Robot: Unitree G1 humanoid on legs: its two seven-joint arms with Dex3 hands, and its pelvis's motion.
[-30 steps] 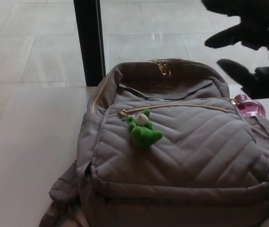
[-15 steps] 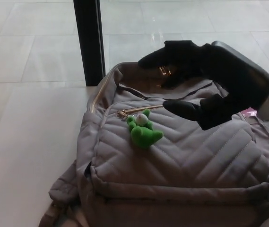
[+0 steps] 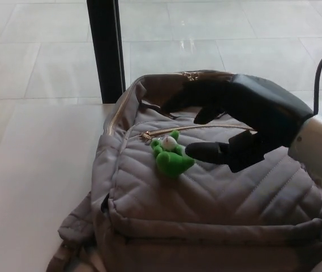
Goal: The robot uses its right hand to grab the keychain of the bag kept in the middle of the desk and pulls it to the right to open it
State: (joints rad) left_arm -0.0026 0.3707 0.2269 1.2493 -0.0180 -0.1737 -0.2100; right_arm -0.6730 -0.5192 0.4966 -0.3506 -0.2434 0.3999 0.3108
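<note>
From my head view, the grey bag [image 3: 217, 187] lies mid-tabletop [image 3: 30, 170], its green keychain [image 3: 172, 157] hanging from the closed front zip. My right hand [image 3: 234, 127] hovers just beside it, fingers [image 3: 206, 152] spread wide, holding nothing. I judge my thumb could nudge the toy aside, or I'd pinch quilted fabric instead. My left hand is unseen.

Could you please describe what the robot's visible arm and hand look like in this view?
Only the right hand shows: matte black, with a broad smooth back, thick rounded fingers and a thumb. The wrist section is white, and a thin dark cable arcs above it.
</note>
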